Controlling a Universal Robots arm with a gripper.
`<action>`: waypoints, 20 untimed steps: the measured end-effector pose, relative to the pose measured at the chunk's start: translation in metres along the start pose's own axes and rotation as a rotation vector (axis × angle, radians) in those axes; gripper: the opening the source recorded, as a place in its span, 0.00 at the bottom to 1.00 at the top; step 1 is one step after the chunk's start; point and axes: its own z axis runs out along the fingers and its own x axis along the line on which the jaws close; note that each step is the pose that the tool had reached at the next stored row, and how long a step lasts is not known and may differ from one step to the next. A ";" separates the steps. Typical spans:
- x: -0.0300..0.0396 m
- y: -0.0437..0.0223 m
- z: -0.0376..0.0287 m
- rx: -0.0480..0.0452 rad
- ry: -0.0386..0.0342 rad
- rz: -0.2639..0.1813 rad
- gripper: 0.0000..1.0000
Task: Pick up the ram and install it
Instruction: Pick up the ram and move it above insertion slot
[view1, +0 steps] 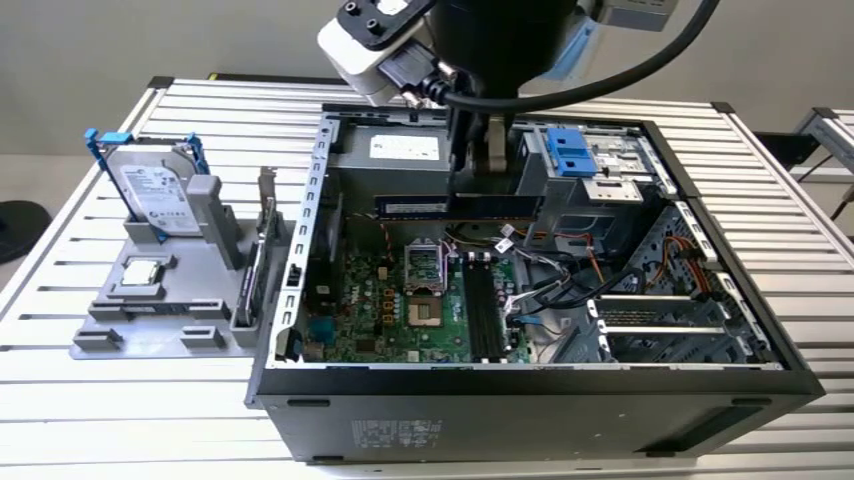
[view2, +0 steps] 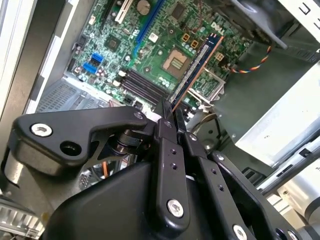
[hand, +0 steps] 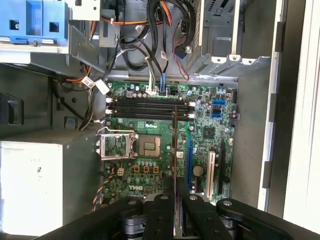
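Above the open computer case (view1: 287, 300), the gripper (view1: 478, 185) is clamped on the ram (view1: 461, 207). Picking up is done. The slots (view1: 483, 310) sit at six o'clock from it, so it is not plugged in yet.

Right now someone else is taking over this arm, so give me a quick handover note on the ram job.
Gripper: jaws shut on the ram, gripping it by its upper edge.
Ram: held level in the air above the open computer case, above the motherboard and crosswise to the black memory slots.
Done: the ram is picked up and over the case.
Left: it is not seated, and the slots look empty.
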 end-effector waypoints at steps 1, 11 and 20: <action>0.0000 0.0014 0.0000 0.0000 0.0000 0.000 0.00; -0.0004 0.0162 -0.0001 0.0001 0.0001 0.007 0.00; -0.0007 0.0283 -0.0003 0.0002 0.0003 0.029 0.00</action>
